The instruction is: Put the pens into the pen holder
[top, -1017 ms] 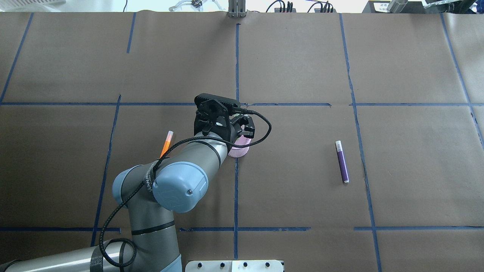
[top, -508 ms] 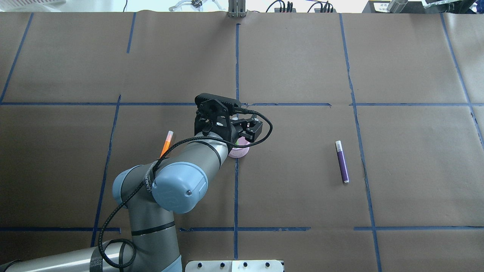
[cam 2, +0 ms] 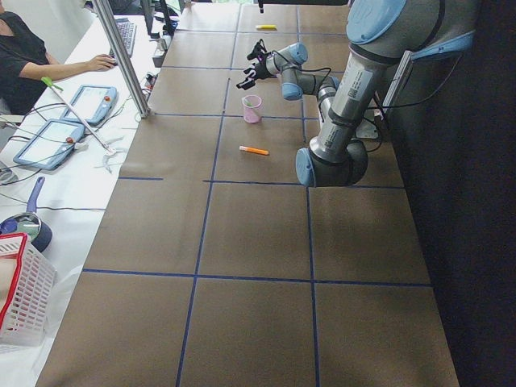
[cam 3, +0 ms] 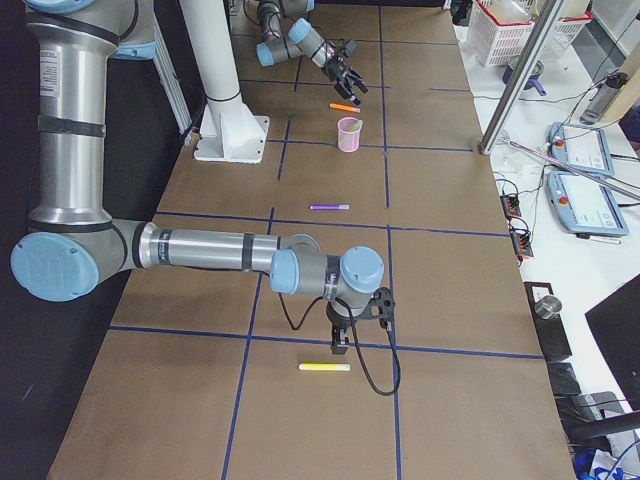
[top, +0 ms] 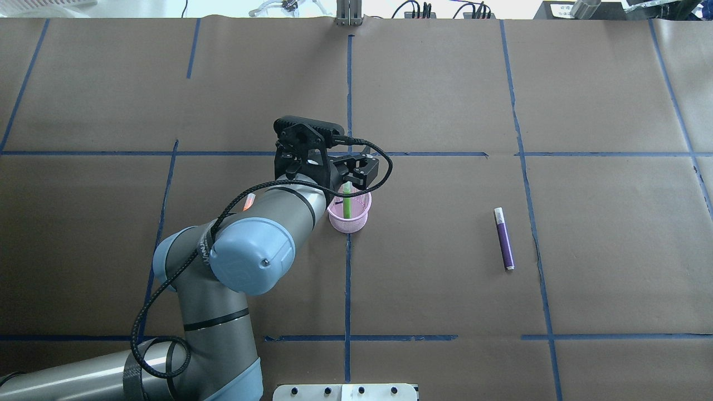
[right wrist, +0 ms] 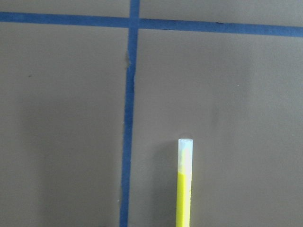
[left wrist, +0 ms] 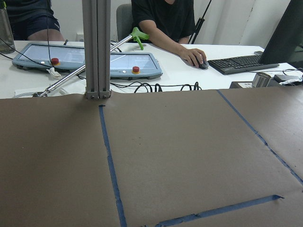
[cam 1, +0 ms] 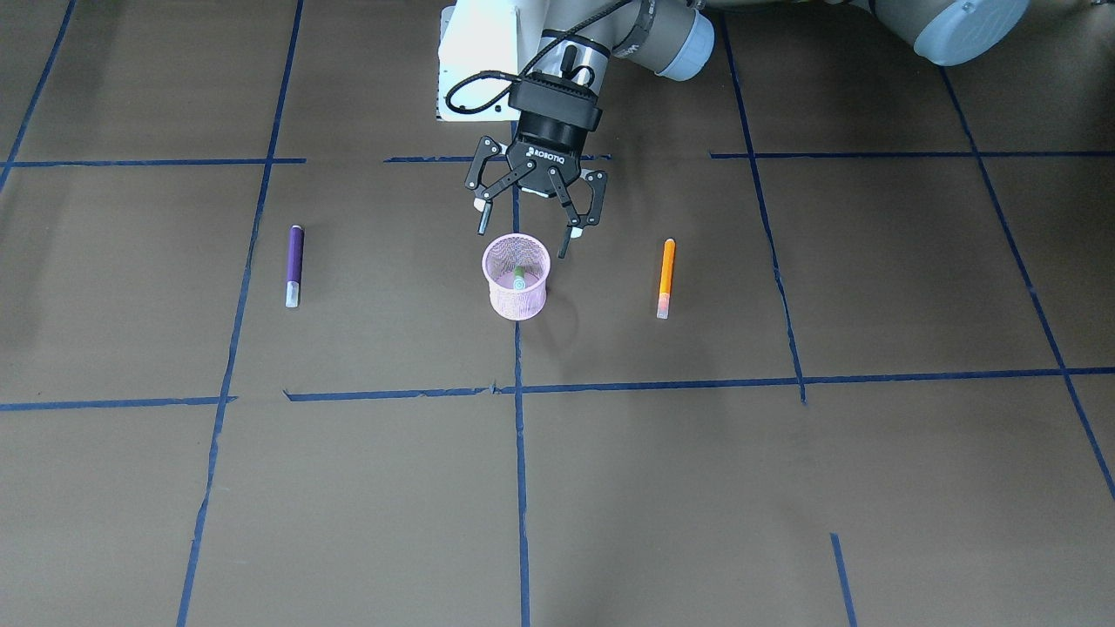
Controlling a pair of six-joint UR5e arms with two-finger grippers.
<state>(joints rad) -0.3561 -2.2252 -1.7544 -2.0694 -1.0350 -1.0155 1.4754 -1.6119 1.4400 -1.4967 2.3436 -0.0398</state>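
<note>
Over the middle of the worktop [cam 1: 784,488], the left hand [cam 1: 523,237] hangs just above the pink wire-mesh pen holder [cam 1: 517,301], its two fingers spread wide and gripping nothing. Inside the cup the green pen [cam 1: 519,277] stands leaning against the mesh, its top reaching up toward the open fingers. To my eye that pen's drop is done, and the step in hand is getting clear of the cup. Two more pens lie flat on the brown paper: the orange pen [cam 1: 665,277] near the holder on the robot's left, and the purple pen [cam 1: 294,264] well apart from it on the robot's right. Next, I would guess, the left hand must lift clear of the green pen's tip without knocking the light cup. Then it must swing over the orange pen, turn to straddle the slim barrel across its length, and come down to close on it. Far down the worktop, the right hand [cam 3: 340,338] points down just beside a yellow pen [cam 3: 325,367] lying flat. Only a side view shows that hand, and its fingers are apart.
</note>
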